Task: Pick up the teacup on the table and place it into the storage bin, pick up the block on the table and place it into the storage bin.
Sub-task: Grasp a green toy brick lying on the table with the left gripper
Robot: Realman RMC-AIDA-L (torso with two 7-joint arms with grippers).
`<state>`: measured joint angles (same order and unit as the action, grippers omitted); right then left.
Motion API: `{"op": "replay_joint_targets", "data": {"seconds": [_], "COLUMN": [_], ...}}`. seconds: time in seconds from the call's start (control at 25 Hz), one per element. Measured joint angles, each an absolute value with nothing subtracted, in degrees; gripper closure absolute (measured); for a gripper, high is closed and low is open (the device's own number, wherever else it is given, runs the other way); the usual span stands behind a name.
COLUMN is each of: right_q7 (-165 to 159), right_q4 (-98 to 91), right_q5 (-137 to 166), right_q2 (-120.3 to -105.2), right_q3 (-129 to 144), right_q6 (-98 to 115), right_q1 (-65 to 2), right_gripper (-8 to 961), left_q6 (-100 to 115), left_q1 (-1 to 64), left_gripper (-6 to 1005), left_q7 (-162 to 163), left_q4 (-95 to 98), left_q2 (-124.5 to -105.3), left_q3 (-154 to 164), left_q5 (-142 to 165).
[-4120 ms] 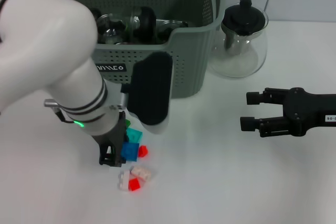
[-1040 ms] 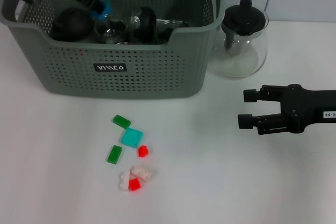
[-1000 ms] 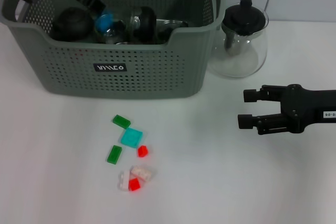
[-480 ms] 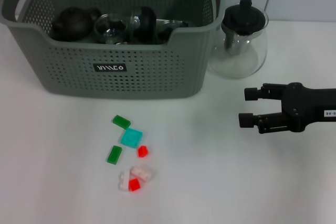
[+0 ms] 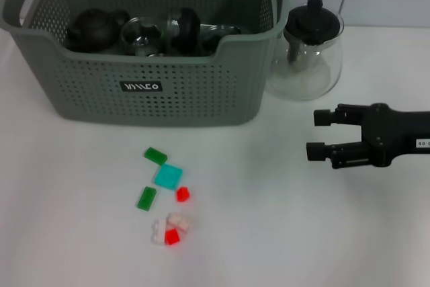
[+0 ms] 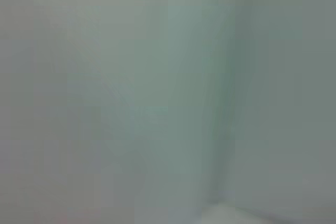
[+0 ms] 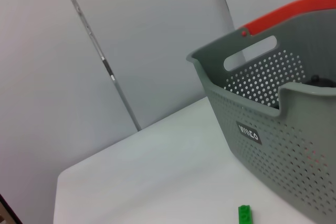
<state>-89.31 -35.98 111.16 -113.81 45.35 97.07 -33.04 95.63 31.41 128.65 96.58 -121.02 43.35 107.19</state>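
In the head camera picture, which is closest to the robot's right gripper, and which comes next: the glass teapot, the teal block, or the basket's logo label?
From the right gripper:
1. Glass teapot, just behind it.
2. Teal block, on the table towards the robot's left.
3. Logo label, on the storage bin front wall.

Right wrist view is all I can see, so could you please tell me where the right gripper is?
Observer: The right gripper hovers open and empty over the table, in front of the glass teapot.
Operator: Thanks. Are there more pieces than the green block I see?
Observer: Yes, several loose blocks lie in front of the storage bin: green, teal, red and white.
Operator: And the left gripper?
Observer: It appears in no view.
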Motion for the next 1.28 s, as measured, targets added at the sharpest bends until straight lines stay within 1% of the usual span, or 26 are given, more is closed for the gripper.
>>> {"op": "replay_joint_targets", "data": {"seconds": [0.16,0.36,0.48,0.6,0.68,0.76,0.96,1.28], "right_q7": [-89.59,-89.96,-89.99,-90.04,-90.05,-90.06,-90.08,-90.09], "right_q4": [-35.9,-35.99,-35.86,-35.83,-35.81,-35.8,-35.77,-35.77], "right_q5": [111.16,111.16,111.17,111.18,111.18,111.2,111.35,111.44], "right_q2": [-113.85,-113.89,-113.96,-114.05,-114.08,-114.08,-114.08,-114.0], "right_q3": [45.27,45.24,45.24,45.26,45.26,45.27,45.26,45.27], "right_q6": [97.11,97.09,96.87,96.75,96.69,96.62,96.53,96.61], "right_q1": [-33.04,-33.17,-33.31,-33.33,-33.32,-33.26,-33.14,-32.89], "right_gripper": [9,9,9,9,9,9,9,8], "left_q6": [110.39,116.55,115.68,113.41,109.9,106.69,100.83,95.94], "left_q1": [29.06,26.62,25.98,26.24,26.64,26.85,28.12,30.54], "left_gripper": [255,257,258,259,260,261,263,264], "left_q7": [118.89,113.23,112.38,113.17,115.54,118.84,128.56,131.39], "left_q4": [91.79,91.31,91.1,90.43,90.03,89.37,86.11,80.52], "left_q2": [-121.01,-121.32,-121.74,-122.68,-123.76,-124.18,-124.18,-124.36], "left_q3": [38.01,39.4,42.59,45.38,48.5,52.51,64.76,76.45], "left_q5": [99.63,110.96,121.6,132.1,140.59,145.83,153.43,156.98]}}
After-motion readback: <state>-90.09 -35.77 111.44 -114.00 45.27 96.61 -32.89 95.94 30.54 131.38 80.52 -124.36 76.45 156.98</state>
